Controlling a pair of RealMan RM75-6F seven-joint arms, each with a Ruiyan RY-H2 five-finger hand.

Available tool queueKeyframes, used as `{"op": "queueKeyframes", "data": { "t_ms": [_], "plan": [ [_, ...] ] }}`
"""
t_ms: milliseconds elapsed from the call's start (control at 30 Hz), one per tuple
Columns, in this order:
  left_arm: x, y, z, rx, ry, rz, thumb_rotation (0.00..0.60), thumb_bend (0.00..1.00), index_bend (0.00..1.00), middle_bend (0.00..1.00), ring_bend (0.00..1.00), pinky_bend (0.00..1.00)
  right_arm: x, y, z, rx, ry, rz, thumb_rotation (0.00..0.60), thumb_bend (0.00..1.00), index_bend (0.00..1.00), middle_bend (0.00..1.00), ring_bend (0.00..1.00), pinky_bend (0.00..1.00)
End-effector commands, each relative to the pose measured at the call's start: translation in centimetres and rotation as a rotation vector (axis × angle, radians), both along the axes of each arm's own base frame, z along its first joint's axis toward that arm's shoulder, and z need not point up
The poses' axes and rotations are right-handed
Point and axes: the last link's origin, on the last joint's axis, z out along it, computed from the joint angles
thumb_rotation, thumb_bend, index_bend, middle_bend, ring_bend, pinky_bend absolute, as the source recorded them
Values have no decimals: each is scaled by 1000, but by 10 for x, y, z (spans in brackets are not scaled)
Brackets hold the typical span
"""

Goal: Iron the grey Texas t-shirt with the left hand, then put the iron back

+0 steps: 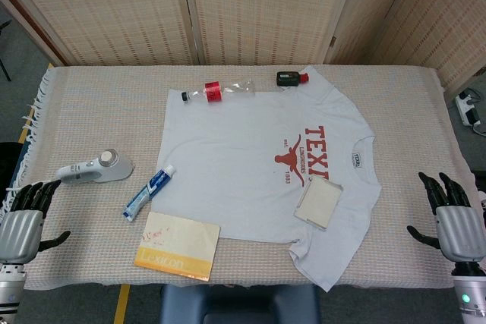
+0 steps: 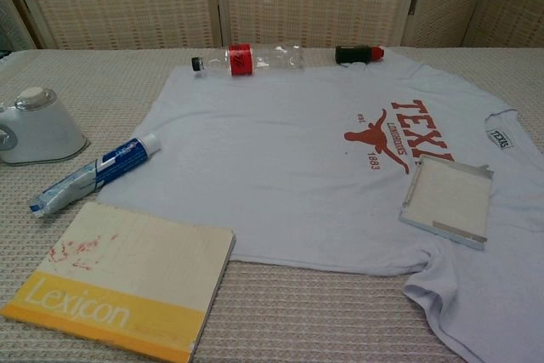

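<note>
The grey Texas t-shirt lies flat across the middle of the table, its red longhorn print toward the right. A small white iron lies on the cloth left of the shirt. At the table's near left edge my left hand is open, fingers pointing up, below and left of the iron and apart from it. By the near right edge my right hand is open too, holding nothing. Neither hand shows in the chest view.
A plastic bottle and a small black device lie at the shirt's far edge. A flat square frame rests on the shirt. A toothpaste tube and a Lexicon book lie at the shirt's left and near edge.
</note>
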Motion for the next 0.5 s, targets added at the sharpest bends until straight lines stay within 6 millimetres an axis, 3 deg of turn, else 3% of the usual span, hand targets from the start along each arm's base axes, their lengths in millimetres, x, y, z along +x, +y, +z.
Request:
{"op": "queueKeyframes", "data": {
  "t_ms": [33,300,500],
  "plan": [
    [0,0,-1,-3,3,1,600,90,128,182,125,126,0,0,0,-4,5,3,600,5,0,133,20,100],
    [0,5,2,8,10,-8,600,92,141,182,126,126,2,1,2,-14,5,8,600,4,0,133,20,100],
    [8,30,4,21,-19,-38,600,92,162,182,127,126,7,0,14,-26,35,11,600,5,0,125,19,100]
  ]
}}
